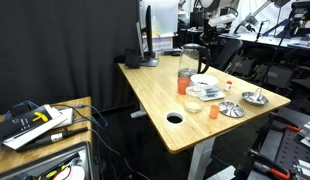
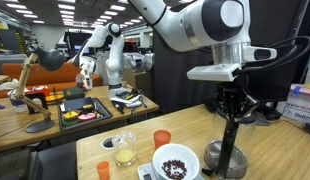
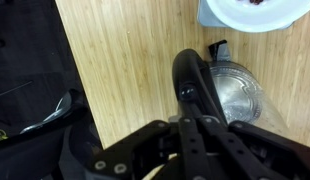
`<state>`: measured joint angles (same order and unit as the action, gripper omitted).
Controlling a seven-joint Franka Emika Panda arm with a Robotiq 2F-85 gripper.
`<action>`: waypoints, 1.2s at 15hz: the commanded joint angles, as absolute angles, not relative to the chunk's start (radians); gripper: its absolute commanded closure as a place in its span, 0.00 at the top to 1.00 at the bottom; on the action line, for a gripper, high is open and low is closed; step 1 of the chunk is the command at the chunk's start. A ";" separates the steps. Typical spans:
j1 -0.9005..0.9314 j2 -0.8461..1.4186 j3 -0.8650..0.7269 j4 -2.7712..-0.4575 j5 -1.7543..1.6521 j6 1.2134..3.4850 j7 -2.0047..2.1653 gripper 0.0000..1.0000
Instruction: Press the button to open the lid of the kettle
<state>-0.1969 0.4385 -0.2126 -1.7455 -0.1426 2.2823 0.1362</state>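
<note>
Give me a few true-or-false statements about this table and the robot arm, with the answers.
1. The gripper is directly over the kettle. True.
2. The white bowl is empty. False: it holds small dark pieces.
3. The orange cup stands upright on the table. True.
4. The kettle's handle is white. False: it is dark.

Robot's end effector (image 2: 232,110) hangs over the kettle (image 2: 226,157) at the right of the tabletop (image 2: 190,125).
To its left stand a white bowl (image 2: 176,163) of dark pieces and an orange cup (image 2: 162,139).
</note>
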 commanded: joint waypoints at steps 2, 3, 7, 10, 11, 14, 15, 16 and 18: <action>-0.187 0.413 -0.222 -1.800 -0.160 2.286 0.143 0.00; -0.188 0.404 -0.223 -1.810 -0.157 2.291 0.147 0.00; -0.191 0.384 -0.224 -1.841 -0.143 2.306 0.162 0.00; -0.189 0.380 -0.222 -1.856 -0.136 2.306 0.175 0.00; -0.188 0.380 -0.221 -1.858 -0.135 2.306 0.179 0.00; -0.181 0.389 -0.224 -1.848 -0.141 2.317 0.206 0.00; -0.180 0.391 -0.224 -1.842 -0.140 2.316 0.210 0.00; -0.180 0.392 -0.225 -1.840 -0.141 2.317 0.215 0.00; -0.177 0.394 -0.228 -1.839 -0.149 2.322 0.226 0.00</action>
<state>-0.1864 0.4016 -0.2174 -1.8287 -0.1454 2.2857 0.2081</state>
